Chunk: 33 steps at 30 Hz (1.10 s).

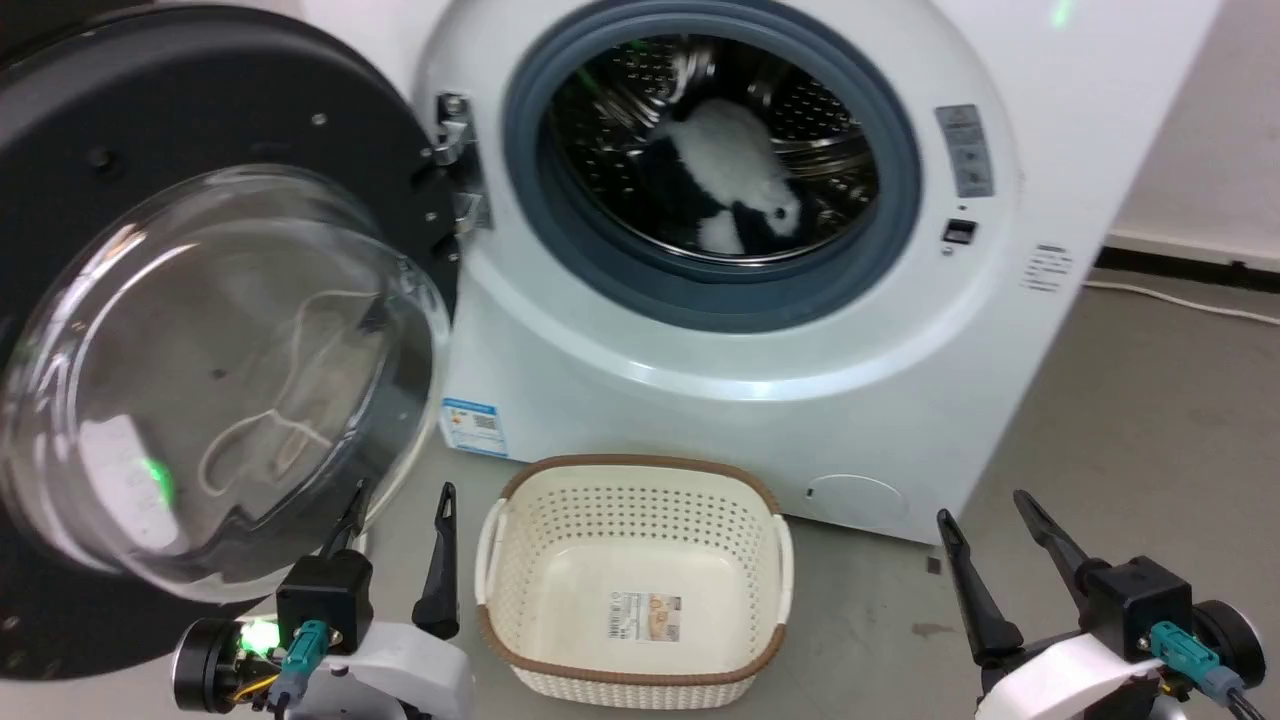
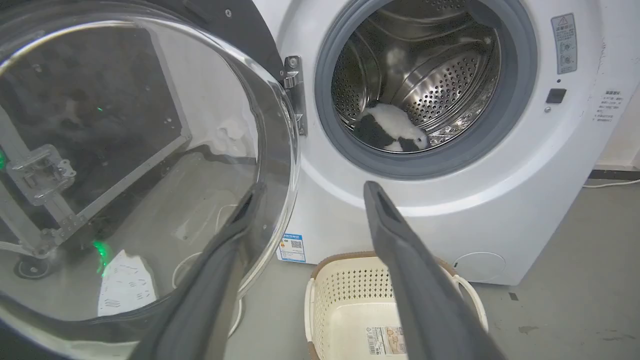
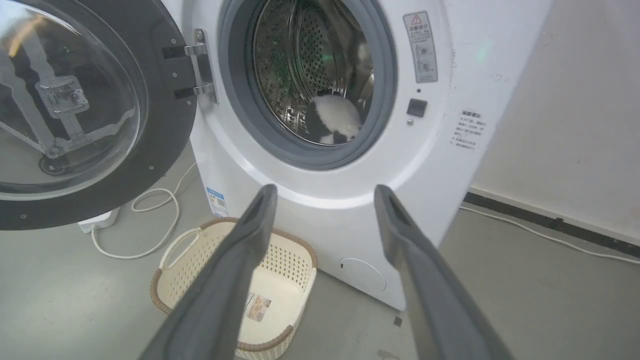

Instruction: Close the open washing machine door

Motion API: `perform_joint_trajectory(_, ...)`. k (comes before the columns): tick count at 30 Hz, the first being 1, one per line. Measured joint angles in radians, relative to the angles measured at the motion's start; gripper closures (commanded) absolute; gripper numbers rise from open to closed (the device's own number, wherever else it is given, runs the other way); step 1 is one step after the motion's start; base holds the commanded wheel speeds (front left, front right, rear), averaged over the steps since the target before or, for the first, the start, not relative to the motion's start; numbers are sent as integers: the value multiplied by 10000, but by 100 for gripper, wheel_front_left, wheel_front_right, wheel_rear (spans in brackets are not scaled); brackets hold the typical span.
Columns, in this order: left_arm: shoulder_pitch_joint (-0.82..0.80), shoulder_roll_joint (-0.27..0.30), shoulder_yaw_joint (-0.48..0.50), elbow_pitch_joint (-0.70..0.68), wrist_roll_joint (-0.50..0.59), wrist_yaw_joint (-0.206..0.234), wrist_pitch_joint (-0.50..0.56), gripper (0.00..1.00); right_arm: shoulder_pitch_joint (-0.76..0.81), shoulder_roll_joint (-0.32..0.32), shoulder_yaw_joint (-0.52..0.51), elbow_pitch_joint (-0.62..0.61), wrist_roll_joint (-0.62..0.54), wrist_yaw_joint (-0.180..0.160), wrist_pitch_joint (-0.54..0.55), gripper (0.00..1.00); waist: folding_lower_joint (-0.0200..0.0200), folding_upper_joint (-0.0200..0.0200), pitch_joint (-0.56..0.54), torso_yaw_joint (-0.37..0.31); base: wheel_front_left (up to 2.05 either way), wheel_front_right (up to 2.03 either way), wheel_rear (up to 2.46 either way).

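Observation:
The washing machine door (image 1: 200,90) stands wide open, swung out to the left on its hinge, its black rim around a clear domed glass bowl. The white washing machine (image 1: 700,400) shows its grey gasket and steel drum. My left gripper (image 1: 403,495) is open, low beside the door's lower right edge. In the left wrist view the door (image 2: 150,150) is very close, and my left gripper (image 2: 314,190) has one finger right at the glass edge; I cannot tell if it touches. My right gripper (image 1: 982,508) is open and empty at the lower right, clear of the machine (image 3: 450,165).
A cream perforated basket (image 1: 630,580) sits empty on the grey floor just before the machine, between my arms. A black-and-white soft item (image 1: 730,170) lies in the drum. A white cable (image 3: 150,240) loops on the floor under the door. A wall rises to the right.

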<state>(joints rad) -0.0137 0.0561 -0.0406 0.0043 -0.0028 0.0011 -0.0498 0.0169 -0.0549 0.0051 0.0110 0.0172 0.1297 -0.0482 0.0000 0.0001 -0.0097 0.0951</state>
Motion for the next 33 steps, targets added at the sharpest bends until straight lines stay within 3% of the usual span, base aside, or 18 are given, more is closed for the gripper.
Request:
perform_joint_trajectory(16, 352, 144, 6, -497, -2, 495, -407, 0, -395, -102, 1001, 481, 215, 0, -433, 0, 0, 0, 163, 1062, -2, -2, -2)
perform_joint_trajectory(33, 428, 240, -165, -625, -2, 677, -759, 0, -501, -155, 1407, 731, 376, 0, -782, 0, 0, 0, 130, 1737, -1, -1, -1)
